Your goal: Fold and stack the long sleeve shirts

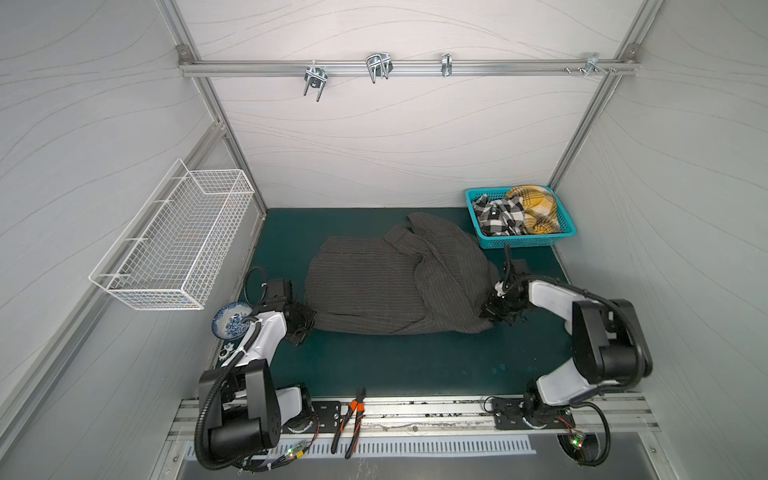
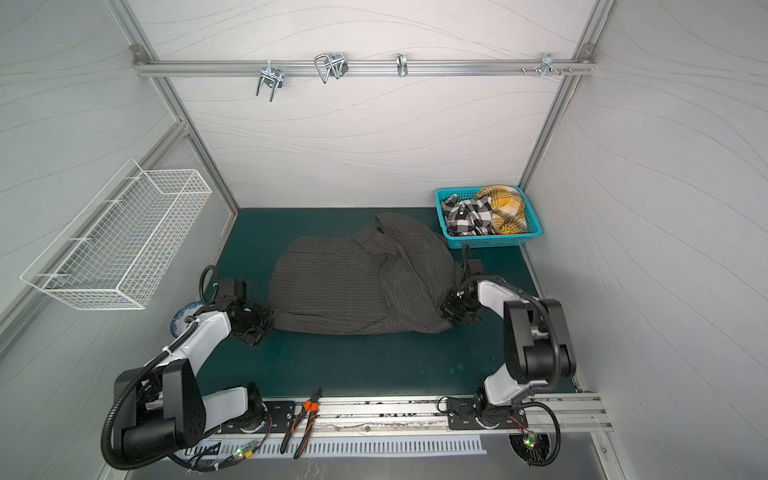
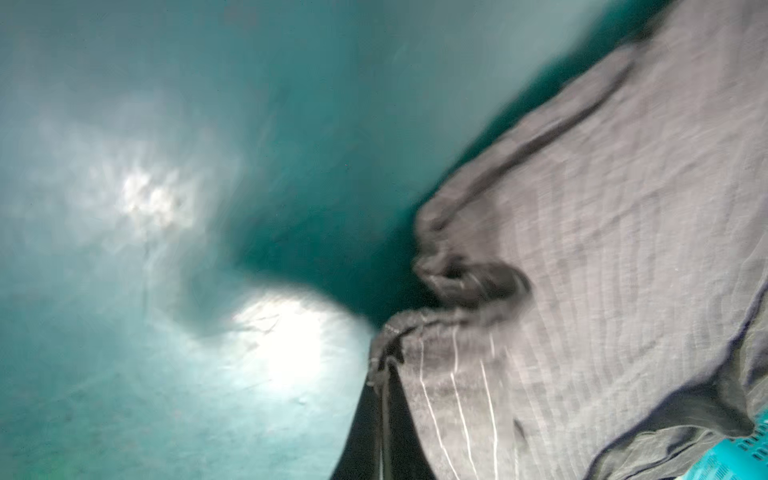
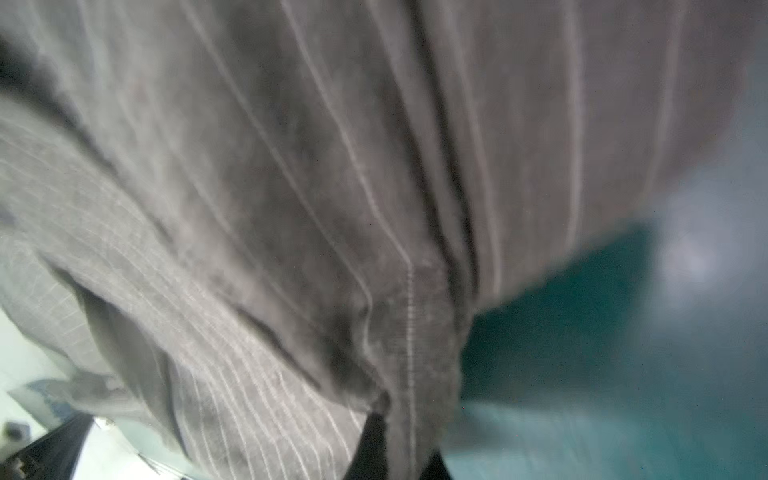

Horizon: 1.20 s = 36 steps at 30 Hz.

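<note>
I see one grey shirt [image 1: 374,286] with thin pale stripes. It lies rumpled on the green counter [image 1: 395,361], in the middle of both top views. Part of the shirt is flopped over on its right side.

In both top views my left jaws are at the lower left edge of the shirt, at the end of my left arm [image 1: 266,336]. My right jaws are at its lower right edge, at the end of my right arm [image 1: 552,297]. From up there I cannot see the pinch.

My wrist views are blurry, but they show it. In the left wrist view my black fingers [image 3: 365,436] are pressed together on the shirt's hem. In the right wrist view my black fingers [image 4: 370,444] are closed tight with shirt cloth between them. So both jaws are shut, and each has hold of the shirt.

The left wrist view also shows a corner of the teal basket [image 3: 744,457].

Only the top views show the rest:
- The one teal basket [image 1: 528,241] is at the right, above the shirt.
- Two cloths are in it, one black-and-white checked cloth [image 1: 496,218] and one yellow checked cloth [image 1: 534,208].
- One white wire basket [image 1: 178,249] is on the left wall.
- One blue-and-white bowl [image 1: 228,324] is by my left arm. My arm hides more of it in a top view [image 2: 183,316].
- One pair of orange pliers [image 1: 349,419] is at the bottom.
- Four metal hooks [image 1: 313,81] are on the rail at the top.
</note>
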### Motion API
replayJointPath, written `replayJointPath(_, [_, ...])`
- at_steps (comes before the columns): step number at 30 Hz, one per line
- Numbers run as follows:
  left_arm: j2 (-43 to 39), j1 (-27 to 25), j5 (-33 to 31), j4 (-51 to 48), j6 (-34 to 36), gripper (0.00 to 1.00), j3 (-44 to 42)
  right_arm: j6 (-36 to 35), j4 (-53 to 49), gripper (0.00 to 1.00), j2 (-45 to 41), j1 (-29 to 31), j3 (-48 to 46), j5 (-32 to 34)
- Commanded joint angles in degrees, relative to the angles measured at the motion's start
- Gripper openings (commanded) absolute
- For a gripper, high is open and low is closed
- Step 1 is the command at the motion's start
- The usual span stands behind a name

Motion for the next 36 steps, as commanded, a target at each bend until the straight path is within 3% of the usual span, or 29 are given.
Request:
replayJointPath(1, [6.0,0.7,-5.6,0.0,0.4,0.00,7.3,-2.2,2.9,0.00,12.5,0.3,11.1,0.5])
replayJointPath(6, [8.8,5.2,-9.6,-3.3,-0.3,0.00,11.3,-2.7,-4.2,0.00,24.2,5.4,33.7,1.0])
replayJointPath(11, [5.4,7.4,-12.6,-5.0,1.0,0.00,11.2,-3.2,-11.9,0.00,25.5,9.7,46.4,4.5])
replayJointPath(14, [4.9,6.9,-10.0,-5.2,1.5,0.00,10.0,-2.4,-12.6,0.00,19.7,8.3,40.6,8.7])
replayJointPath(17, [1.7,4.8,-9.3,-5.7,1.5,0.00,6.7,-2.4,-11.7,0.00,13.6,5.7,31.3,8.8])
replayJointPath(18, [0.1,3.7,-9.2,-5.8,1.3,0.00,5.2,-2.6,-11.6,0.06,11.9,5.0,28.1,9.1])
replayJointPath(21, [-3.6,1.7,-7.7,-6.7,1.3,0.00,1.4,-4.1,-12.1,0.41,8.5,3.8,19.9,8.4])
replayJointPath(23, [-5.1,1.5,-7.0,-7.6,2.1,0.00,-0.3,-4.5,-12.6,0.57,4.7,3.6,14.5,9.8])
replayJointPath(26, [-6.7,1.5,-7.5,-9.0,3.9,0.00,-1.7,-4.5,-13.3,0.69,-5.5,4.6,7.5,13.1])
replayJointPath(28, [-7.2,1.6,-6.8,-9.1,4.1,0.00,-1.7,-5.4,-14.4,0.73,-10.2,6.3,6.7,14.2])
replayJointPath(31, [-5.5,1.6,-6.4,-8.8,4.5,0.00,-0.2,-8.9,-13.1,0.75,-11.5,10.6,9.1,10.8])
replayJointPath(36, [0.5,1.7,-7.2,-8.7,6.3,0.00,4.7,-12.3,-12.3,0.68,0.3,14.3,21.1,8.1])
